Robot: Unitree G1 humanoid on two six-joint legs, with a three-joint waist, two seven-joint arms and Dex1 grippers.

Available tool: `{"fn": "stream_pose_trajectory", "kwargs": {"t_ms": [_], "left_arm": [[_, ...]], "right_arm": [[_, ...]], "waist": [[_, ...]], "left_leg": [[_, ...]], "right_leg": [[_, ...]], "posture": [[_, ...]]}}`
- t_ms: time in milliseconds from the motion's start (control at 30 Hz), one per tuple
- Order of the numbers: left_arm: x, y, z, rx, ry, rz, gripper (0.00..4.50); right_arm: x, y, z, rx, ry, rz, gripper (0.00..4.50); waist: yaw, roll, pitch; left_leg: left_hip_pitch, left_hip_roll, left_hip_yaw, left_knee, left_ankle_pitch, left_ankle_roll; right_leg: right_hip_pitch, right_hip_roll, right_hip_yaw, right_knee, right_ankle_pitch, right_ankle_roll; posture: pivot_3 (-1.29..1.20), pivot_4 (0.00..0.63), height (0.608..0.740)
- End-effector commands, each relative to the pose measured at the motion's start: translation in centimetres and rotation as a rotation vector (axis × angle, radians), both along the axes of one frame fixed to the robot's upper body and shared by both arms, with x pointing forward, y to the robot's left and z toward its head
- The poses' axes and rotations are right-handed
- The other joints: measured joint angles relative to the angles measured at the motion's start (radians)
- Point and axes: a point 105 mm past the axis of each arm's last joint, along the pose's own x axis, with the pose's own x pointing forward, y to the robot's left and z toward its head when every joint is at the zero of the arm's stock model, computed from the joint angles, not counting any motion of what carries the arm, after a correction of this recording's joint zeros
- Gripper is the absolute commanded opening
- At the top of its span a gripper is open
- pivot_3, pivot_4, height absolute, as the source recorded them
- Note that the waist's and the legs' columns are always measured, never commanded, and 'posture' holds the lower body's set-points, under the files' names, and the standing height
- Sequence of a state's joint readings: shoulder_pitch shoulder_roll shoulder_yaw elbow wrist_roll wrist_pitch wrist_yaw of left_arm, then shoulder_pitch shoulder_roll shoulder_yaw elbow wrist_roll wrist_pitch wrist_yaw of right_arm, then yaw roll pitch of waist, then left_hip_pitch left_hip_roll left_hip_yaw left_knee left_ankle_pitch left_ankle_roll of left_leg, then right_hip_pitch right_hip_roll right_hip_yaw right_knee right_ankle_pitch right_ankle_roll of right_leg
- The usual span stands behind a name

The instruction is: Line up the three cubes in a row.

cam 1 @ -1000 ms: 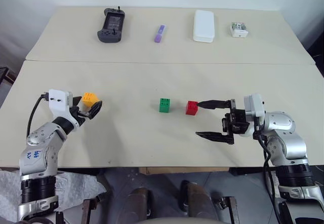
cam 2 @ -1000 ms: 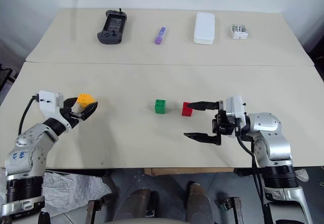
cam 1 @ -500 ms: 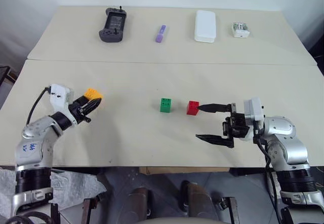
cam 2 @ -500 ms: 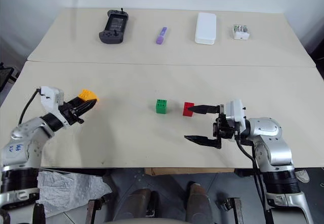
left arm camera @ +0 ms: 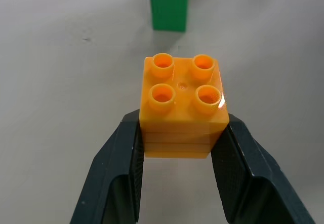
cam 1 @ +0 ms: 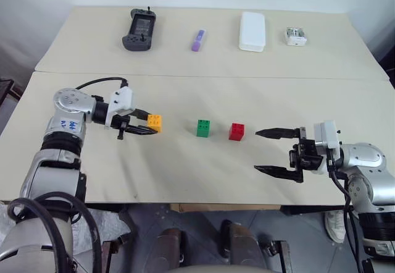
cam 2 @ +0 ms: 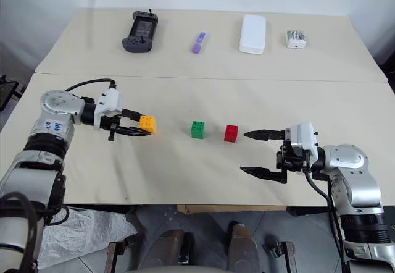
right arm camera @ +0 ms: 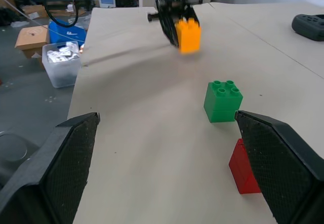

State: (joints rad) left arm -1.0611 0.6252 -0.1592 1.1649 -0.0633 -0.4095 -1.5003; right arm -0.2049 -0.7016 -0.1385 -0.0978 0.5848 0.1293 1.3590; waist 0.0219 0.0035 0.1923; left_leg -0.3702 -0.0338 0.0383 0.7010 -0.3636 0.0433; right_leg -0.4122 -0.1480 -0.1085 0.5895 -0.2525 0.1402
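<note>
1. The left gripper (cam 1: 143, 126) is clamped on the orange cube (cam 1: 154, 123), one black finger (left arm camera: 117, 168) on each side of its lower half, studs up. It holds the cube just above the table (cam 1: 185, 162), left of the other two cubes.
2. The grip looks square and centred in the left wrist view, so the cube should come down flat if the wrist stays level.
3. The green cube (cam 1: 202, 128) sits on the table a short gap to the right of the orange one, and the red cube (cam 1: 236, 131) sits just beyond it. They already form a short line running left to right.
4. My reading of the step in hand: set the orange cube down at the left end of that line.
5. To do it well, match the gap between green and red, and keep the orange cube on the same line, neither nearer nor farther than its neighbours. In the head views it looks slightly farther back than green, though its height off the table may account for that.
6. Lower it until the base rests flat, then spread the fingers and back out to the left without dragging the cube.
7. The right gripper (cam 1: 274, 151) hangs spread wide and empty to the right of the red cube, apart from it.
</note>
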Motion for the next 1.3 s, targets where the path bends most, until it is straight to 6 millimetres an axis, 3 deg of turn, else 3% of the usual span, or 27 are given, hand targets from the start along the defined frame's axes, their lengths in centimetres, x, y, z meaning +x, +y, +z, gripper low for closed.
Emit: {"fn": "stream_pose_trajectory", "kwargs": {"t_ms": [33, 400, 700, 1000, 1133, 1300], "left_arm": [[0.5, -0.8, 0.0, 0.020, -0.012, -0.011, 1.49], [1.4, -4.4, -0.4, -0.004, -0.011, -0.032, 1.49], [2.2, -5.7, -0.7, 0.000, -0.004, 0.011, 1.49], [2.4, -4.8, -0.4, -0.041, -0.008, 0.059, 4.23], [2.1, -3.7, 0.0, -0.093, -0.011, 0.062, 4.23], [0.7, 0.0, 1.3, -0.226, -0.007, 0.075, 4.37]], "right_arm": [[-0.8, -0.3, 1.2, 0.007, -0.045, -0.023, 4.50], [-1.3, -0.8, 1.2, 0.011, -0.043, -0.088, 4.50], [-1.9, -0.8, 1.1, 0.012, -0.036, -0.111, 4.50], [-2.3, -1.0, 1.0, 0.013, -0.029, -0.128, 4.50], [-2.2, -1.0, 0.9, 0.018, -0.026, -0.125, 4.50], [-1.7, -1.8, 0.6, 0.047, -0.044, -0.140, 4.50]], "waist": [[0.002, 0.000, 0.000], [0.005, -0.001, 0.000], [0.004, -0.002, 0.001], [0.004, -0.002, 0.001], [0.003, -0.002, 0.001], [-0.003, -0.002, 0.001]], "left_leg": [[0.000, 0.000, 0.000, 0.000, 0.000, 0.000], [-0.001, 0.000, -0.001, 0.001, 0.000, 0.001], [-0.001, 0.000, 0.000, 0.001, 0.000, 0.001], [-0.001, 0.000, -0.001, 0.002, 0.000, 0.002], [-0.001, 0.000, -0.001, 0.002, 0.000, 0.002], [0.000, 0.002, 0.000, 0.001, 0.000, 0.001]], "right_leg": [[0.000, 0.000, 0.000, 0.000, 0.000, 0.000], [0.000, -0.001, 0.000, 0.000, 0.001, 0.001], [0.000, -0.001, 0.000, 0.000, 0.001, 0.001], [0.000, -0.001, 0.000, 0.000, 0.001, 0.001], [0.000, -0.001, 0.000, 0.000, 0.001, 0.001], [0.000, -0.001, 0.000, 0.000, 0.001, 0.001]], "posture": [[0.00, 0.150, 0.740], [0.00, 0.150, 0.740], [0.00, 0.150, 0.740], [0.00, 0.150, 0.740], [0.00, 0.150, 0.740], [0.00, 0.150, 0.740]]}}
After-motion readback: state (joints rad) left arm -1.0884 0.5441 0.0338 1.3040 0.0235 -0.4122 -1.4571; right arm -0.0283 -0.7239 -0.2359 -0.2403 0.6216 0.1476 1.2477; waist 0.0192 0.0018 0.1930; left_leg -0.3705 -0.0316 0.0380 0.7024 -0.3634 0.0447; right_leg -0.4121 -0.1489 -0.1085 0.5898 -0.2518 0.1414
